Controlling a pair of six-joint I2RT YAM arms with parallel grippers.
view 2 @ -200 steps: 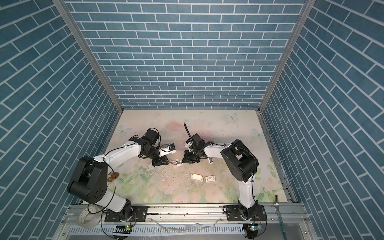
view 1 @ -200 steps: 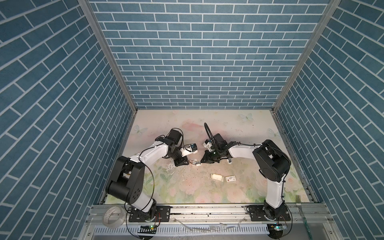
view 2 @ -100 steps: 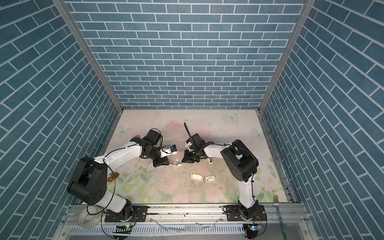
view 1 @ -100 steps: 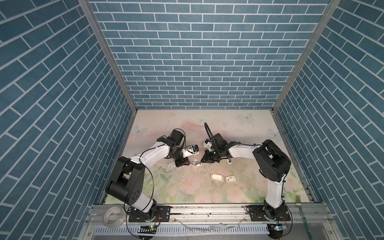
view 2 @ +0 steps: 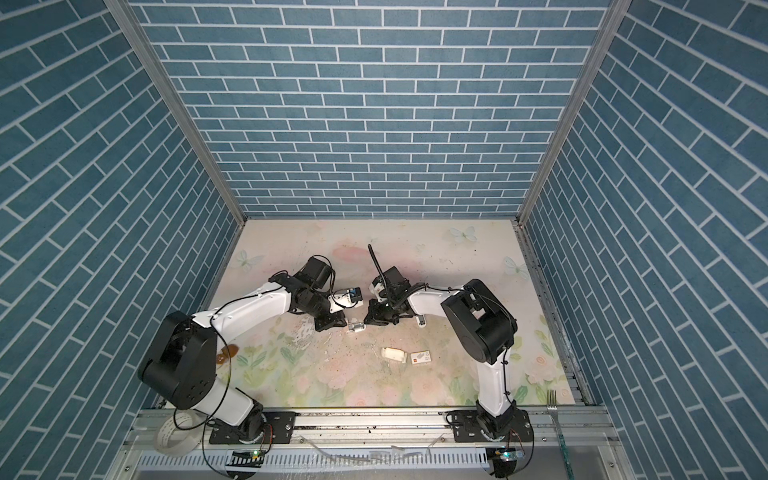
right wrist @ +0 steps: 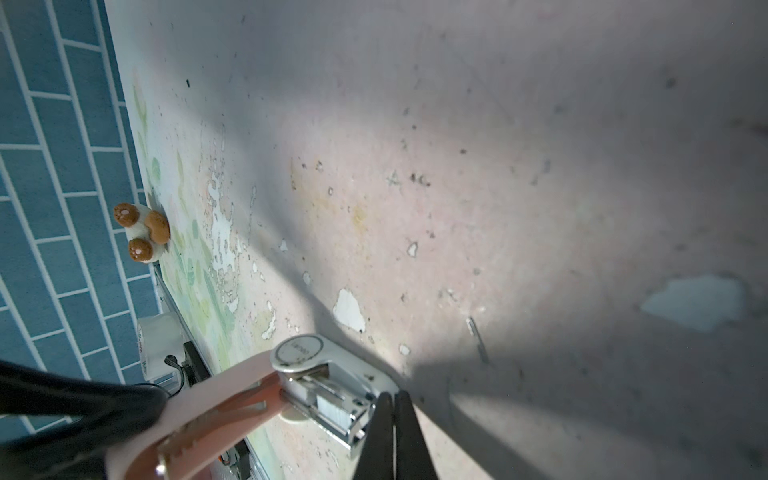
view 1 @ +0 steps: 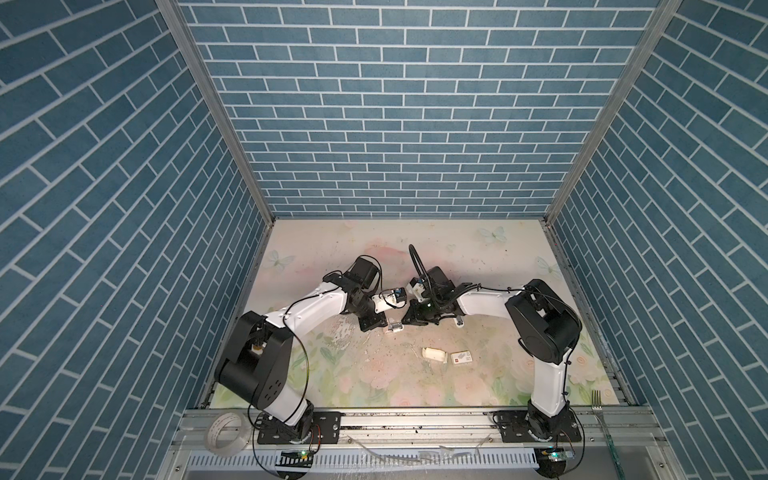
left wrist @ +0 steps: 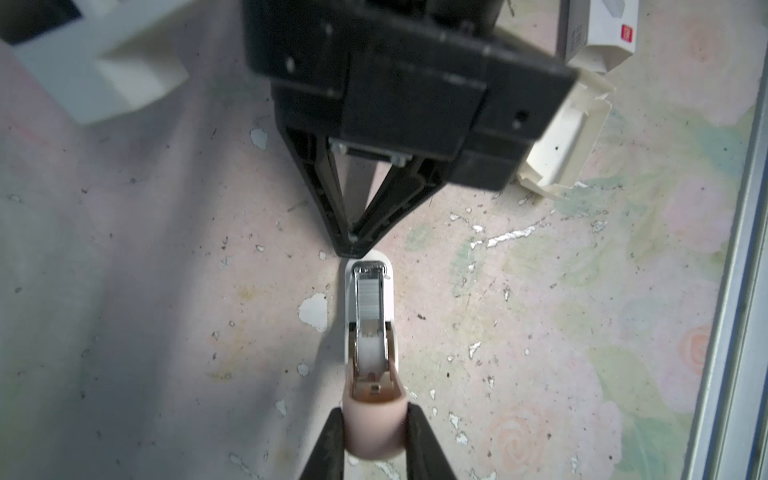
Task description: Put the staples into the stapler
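left wrist: silver staples [left wrist: 369, 293] in open stapler [left wrist: 371, 357]

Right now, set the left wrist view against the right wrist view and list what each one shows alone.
Left wrist only: the white tray and the red-marked sleeve, beyond the right gripper. Right wrist only: a brown-and-white toy by the brick wall, and a tape roll. Both: the open stapler, staples in its channel, the left gripper clamped on its pink lid, and the shut right gripper at its front end.
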